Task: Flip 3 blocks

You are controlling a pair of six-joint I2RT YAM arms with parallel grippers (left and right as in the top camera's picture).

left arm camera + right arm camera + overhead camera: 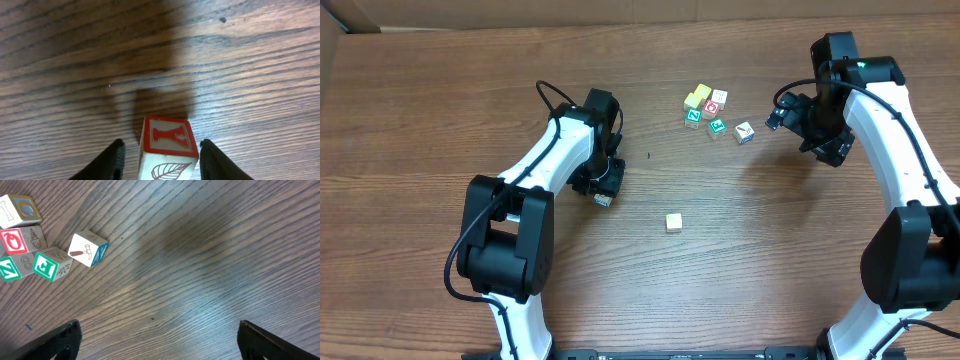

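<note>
Left wrist view has the left gripper (161,143) straddling the red Y block (167,147), a white cube with a red-framed Y on the face toward the camera and a leaf drawn on the face below it. The right-hand finger looks to be at the block's edge, while a sliver of counter (75,60) shows beside the other finger. Whether the jaws are clamped on it or only bracketing it cannot be told. The block sits at the very fingertips, so the hold is likely shallow. An off-centre squeeze could shove or twist the cube instead of seizing it. It might also squirt out, or settle with the same face up and leave the flip undone. In the overhead view this happens well apart from the other cubes. The tan block (674,222) lies alone in mid-counter. In the right wrist view the hammer block (87,249), white with a blue side, sits just beside the green E block (50,265), at the edge of a small cluster. The right gripper (159,323) hangs near them with its jaws wide apart and nothing between them. No container is in view; every cube rests on bare wood.
</note>
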